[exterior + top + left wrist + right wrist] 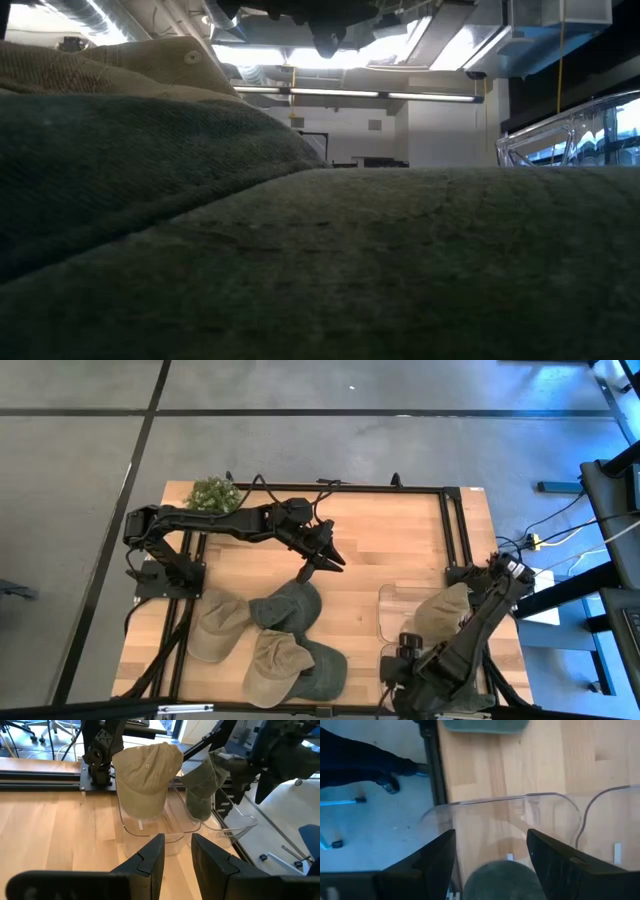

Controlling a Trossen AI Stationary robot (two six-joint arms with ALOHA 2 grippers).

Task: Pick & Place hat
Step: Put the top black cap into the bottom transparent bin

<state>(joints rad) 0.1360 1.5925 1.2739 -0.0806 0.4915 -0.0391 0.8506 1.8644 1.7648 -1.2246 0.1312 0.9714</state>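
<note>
A clear plastic tray (pixel 390 600) sits at the table's right. A tan hat (pixel 445 610) (pixel 145 775) stands in it, and a dark green hat (pixel 200 790) leans upright beside the tan one. My right gripper (pixel 491 832) is part open over the tray, pointing down, with nothing between its fingers. My left gripper (pixel 330 558) (pixel 177 837) hovers over mid-table, narrowly open and holding nothing, above the far edge of a loose dark green hat (pixel 288 603). My right gripper stands open at the green hat's crown (pixel 500 880). The finger on the left in the right wrist view is clear of it; I cannot tell whether the other finger touches it. The hat's lower part rests in the clear tray (pixel 220 827).
Several loose hats lie near the table's near-left: two tan (pixel 272 665), two green (pixel 322 668); two crowd the low view (pixel 300 260). A leafy green clump (pixel 215 493) sits at the far-left corner. Black frame rails (pixel 455 530) border the table. Bare wood lies between the tray and the far edge.
</note>
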